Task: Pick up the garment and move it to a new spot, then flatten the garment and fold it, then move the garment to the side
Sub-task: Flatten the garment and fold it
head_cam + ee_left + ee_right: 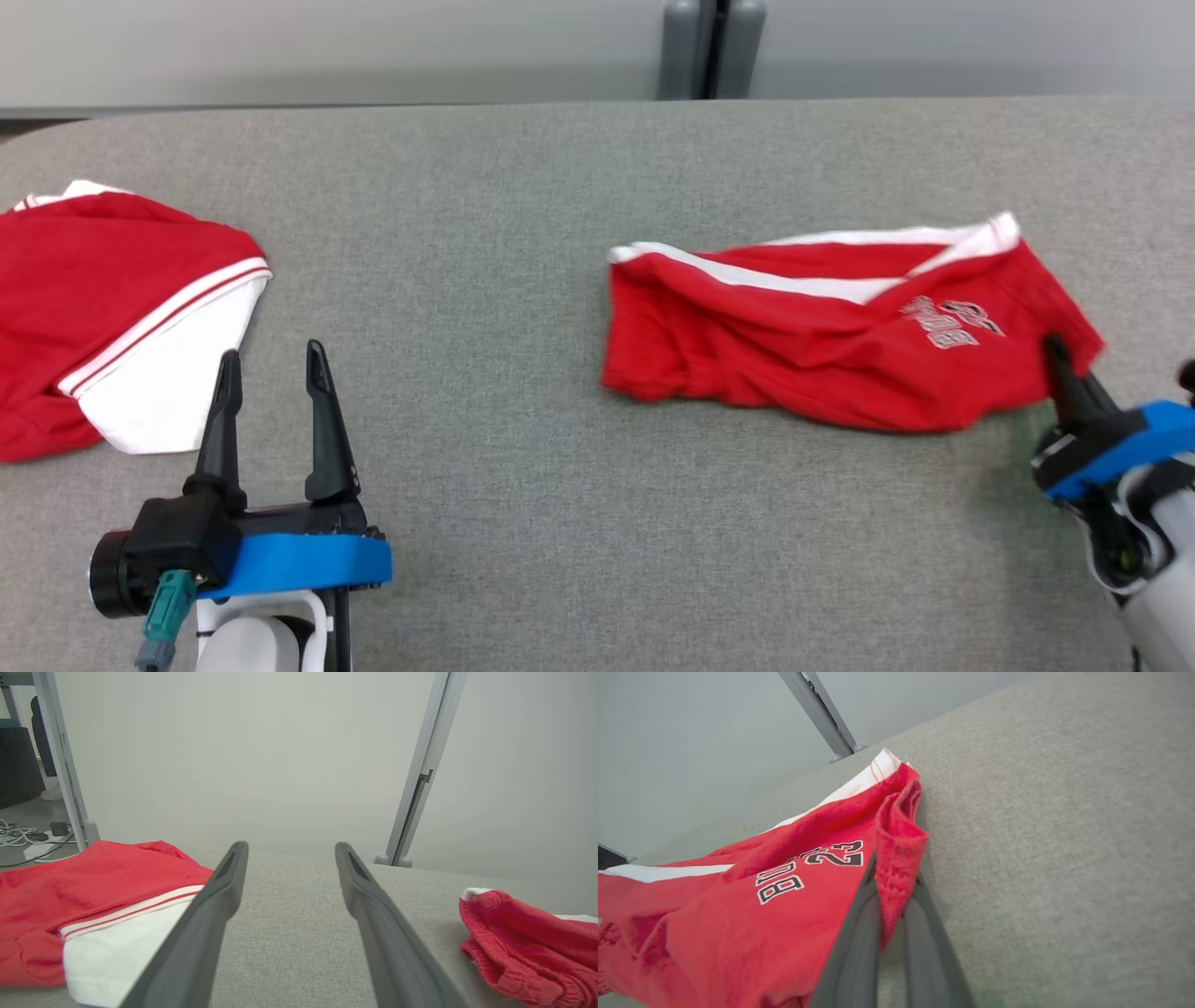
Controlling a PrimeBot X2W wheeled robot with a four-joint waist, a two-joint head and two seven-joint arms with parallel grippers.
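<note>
bench: one, covered in grey cloth, carrying both pieces of clothing.
garments: two, both red with white trim, lying well apart on the bench.
right garment: toward the right side, crumpled lengthwise, with a white stripe along its far edge. Its near right corner is pinched and the rest lies on the bench.
left garment: at the far left, bunched, with a white panel edged in red stripes. The picture's edge cuts part of it off.
claws: two.
right claw: fingers together, clamped on a fold at the right garment's corner.
left claw: fingers apart, holding nothing, by the left garment's white panel.
lettering: one print beside the pinched fold, including "23".
</note>
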